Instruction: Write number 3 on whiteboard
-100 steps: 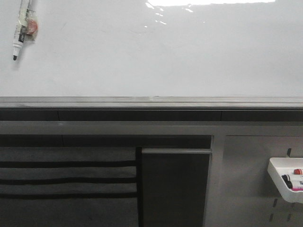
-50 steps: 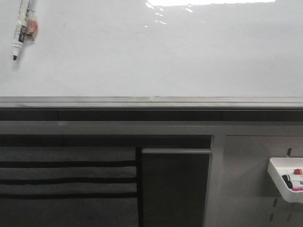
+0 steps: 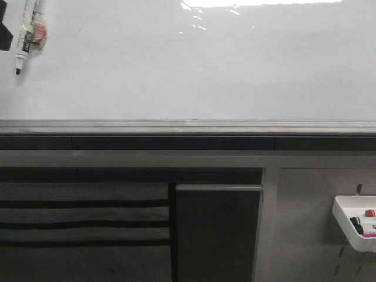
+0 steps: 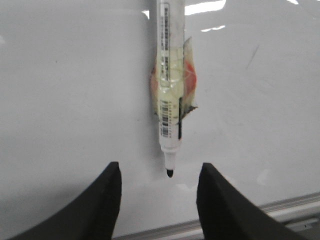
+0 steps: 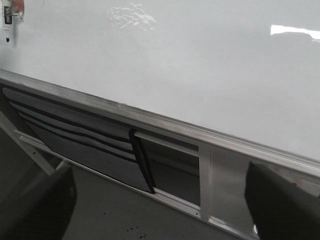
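Observation:
The whiteboard (image 3: 205, 64) is large, glossy and bare; no number 3 shows on it. A white marker (image 3: 26, 32) with a black tip hangs taped to the board at the upper left, tip down. It also shows in the left wrist view (image 4: 169, 90). My left gripper (image 4: 159, 182) is open and empty, its two black fingers apart just below the marker's tip, in front of the board. One dark finger (image 3: 4, 29) shows at the front view's left edge. My right gripper (image 5: 160, 205) is open and empty, low, facing the panels under the board.
A grey metal ledge (image 3: 188, 126) runs under the board. Below it are grey panels with black stripes (image 3: 82, 214) and a dark panel (image 3: 217, 232). A white tray (image 3: 355, 223) with markers hangs at the lower right.
A dark part of my left gripper has come into the front view at the left edge, beside the hanging marker. Nothing else has moved.

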Available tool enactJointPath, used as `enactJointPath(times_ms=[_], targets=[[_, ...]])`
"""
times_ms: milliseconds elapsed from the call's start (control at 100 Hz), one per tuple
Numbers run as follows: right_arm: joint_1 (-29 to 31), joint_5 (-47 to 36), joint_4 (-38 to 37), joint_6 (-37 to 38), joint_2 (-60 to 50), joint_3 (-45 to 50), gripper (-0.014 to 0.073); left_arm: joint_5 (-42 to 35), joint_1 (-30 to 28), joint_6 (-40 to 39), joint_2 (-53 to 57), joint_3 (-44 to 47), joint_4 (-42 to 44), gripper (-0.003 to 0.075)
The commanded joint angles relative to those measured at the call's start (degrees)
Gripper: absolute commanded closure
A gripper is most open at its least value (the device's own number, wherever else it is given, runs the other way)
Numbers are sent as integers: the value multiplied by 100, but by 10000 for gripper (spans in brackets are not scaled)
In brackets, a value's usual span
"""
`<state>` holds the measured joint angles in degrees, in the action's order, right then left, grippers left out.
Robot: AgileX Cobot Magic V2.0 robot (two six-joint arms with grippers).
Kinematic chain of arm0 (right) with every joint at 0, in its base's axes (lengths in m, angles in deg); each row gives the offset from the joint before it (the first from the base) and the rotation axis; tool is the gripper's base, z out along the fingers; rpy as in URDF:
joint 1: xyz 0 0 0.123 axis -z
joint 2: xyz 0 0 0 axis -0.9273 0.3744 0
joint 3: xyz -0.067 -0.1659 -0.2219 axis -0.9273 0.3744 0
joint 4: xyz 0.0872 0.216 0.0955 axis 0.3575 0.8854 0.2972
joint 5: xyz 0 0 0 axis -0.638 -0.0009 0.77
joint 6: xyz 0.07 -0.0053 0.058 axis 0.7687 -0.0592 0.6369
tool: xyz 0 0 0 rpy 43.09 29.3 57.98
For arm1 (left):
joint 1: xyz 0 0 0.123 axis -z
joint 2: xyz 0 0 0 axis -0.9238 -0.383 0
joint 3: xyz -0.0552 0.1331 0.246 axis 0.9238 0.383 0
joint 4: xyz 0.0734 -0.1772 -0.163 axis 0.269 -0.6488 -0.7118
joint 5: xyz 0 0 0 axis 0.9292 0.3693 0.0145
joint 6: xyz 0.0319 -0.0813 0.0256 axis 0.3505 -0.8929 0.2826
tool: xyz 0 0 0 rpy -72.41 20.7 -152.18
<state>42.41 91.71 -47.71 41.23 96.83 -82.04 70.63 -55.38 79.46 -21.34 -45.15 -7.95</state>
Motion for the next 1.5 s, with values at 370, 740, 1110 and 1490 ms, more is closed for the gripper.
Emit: enactJointPath(times_ms=[370, 740, 1110, 1490], targets=[[-6, -491, 11, -55, 30, -204, -20, -710, 47, -1, -978, -865, -16, 406], [-6, -491, 11, -55, 30, -204, -20, -765, 160, -1, -987, -865, -16, 594], [-6, 17, 245, -55, 30, -483, -20, -179, 347, 50, -805, -901, 303, 738], [-6, 1956, 1308, -1549, 1037, -1746, -19, 3549, 857, 2447, 65, -1468, -701, 738]])
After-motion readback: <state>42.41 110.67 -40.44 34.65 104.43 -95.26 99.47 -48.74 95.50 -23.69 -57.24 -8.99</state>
